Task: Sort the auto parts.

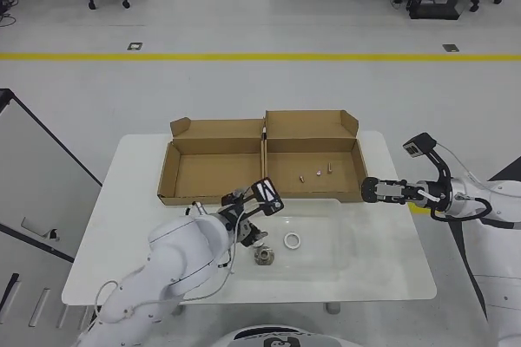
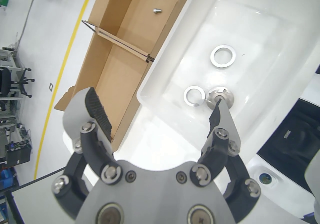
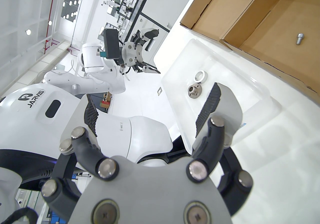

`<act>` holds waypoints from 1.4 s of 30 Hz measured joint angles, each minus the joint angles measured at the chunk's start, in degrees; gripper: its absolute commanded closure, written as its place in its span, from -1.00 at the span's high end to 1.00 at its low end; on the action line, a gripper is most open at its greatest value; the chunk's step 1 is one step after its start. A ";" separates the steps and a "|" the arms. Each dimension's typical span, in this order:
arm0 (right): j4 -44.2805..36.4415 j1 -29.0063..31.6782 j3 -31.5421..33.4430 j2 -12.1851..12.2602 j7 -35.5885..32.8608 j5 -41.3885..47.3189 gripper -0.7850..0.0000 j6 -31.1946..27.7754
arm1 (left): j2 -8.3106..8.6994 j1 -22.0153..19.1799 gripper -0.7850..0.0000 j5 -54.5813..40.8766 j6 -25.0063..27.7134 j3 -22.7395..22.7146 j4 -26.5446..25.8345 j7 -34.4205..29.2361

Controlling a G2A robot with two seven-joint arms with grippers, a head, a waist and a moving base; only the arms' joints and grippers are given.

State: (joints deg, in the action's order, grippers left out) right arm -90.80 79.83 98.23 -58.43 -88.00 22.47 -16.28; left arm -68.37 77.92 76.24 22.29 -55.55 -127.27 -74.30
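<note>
1. White tray (image 2: 172, 47): two rings (image 2: 213, 56), flange (image 2: 225, 92) contained.
2. Box (image 2: 120, 64): three bolts (image 2: 157, 11) held in right compartment.
3. Left gripper (image 2: 155, 99): jaws spread, empty, above tray.
4. Right gripper (image 3: 152, 93): jaws spread, empty, beside tray.

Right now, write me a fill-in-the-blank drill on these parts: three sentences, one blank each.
The cardboard box holds ___ bolts, all in one compartment.
Two rings and a flanged hub lie in the white ___.
The left gripper is ___, holding nothing.
Missing words: three; tray; open.
</note>
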 measured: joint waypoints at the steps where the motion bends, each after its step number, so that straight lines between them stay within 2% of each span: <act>1: 0.00 0.00 0.00 0.00 0.00 0.00 1.00 0.00 | -0.35 -1.64 1.00 -1.40 -0.73 1.34 0.79 -1.62; 4: 0.00 0.00 0.00 0.00 0.00 0.00 1.00 0.00 | -1.25 -5.33 1.00 -4.21 -3.07 4.44 3.01 -4.51; 7: 0.00 0.00 0.00 0.00 0.00 0.00 1.00 0.00 | -1.79 -8.20 1.00 -3.90 -4.75 5.85 4.44 -4.75; 22: 0.00 0.00 0.00 0.00 0.00 0.00 1.00 0.00 | -1.77 -8.12 1.00 -3.58 -4.66 5.85 4.50 -4.61; 24: 0.00 0.00 0.00 0.00 0.00 0.00 1.00 0.00 | -1.84 -8.44 1.00 -4.52 -3.28 6.81 5.67 -4.86; 27: 0.00 0.00 0.00 0.00 0.00 0.00 1.00 0.00 | -2.80 -12.32 1.00 -9.75 -1.92 10.06 9.34 -9.12; 31: 0.00 0.00 0.00 0.00 0.00 0.00 1.00 0.00 | -5.13 -21.14 1.00 -14.98 -5.76 18.10 16.22 -13.49; 34: 0.00 0.00 0.00 0.00 0.00 0.00 1.00 0.00 | -7.13 -26.50 1.00 -17.18 -7.70 22.55 20.95 -13.76; 37: 0.00 0.00 0.00 0.00 0.00 0.00 1.00 0.00 | -8.96 -30.15 1.00 -19.43 -9.52 25.25 24.61 -13.40; 40: 0.00 0.00 0.00 0.00 0.00 0.00 1.00 0.00 | -10.36 -32.47 0.53 -20.95 -9.86 27.24 28.08 -13.05; 42: 0.00 0.00 0.00 0.00 0.00 0.00 1.00 0.00 | -11.02 -33.33 0.10 -21.69 -9.75 28.26 29.87 -12.99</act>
State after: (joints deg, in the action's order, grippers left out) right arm -90.80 79.83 98.23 -58.43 -88.00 22.47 -16.28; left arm -79.38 44.59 54.55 12.53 -27.29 -97.39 -87.28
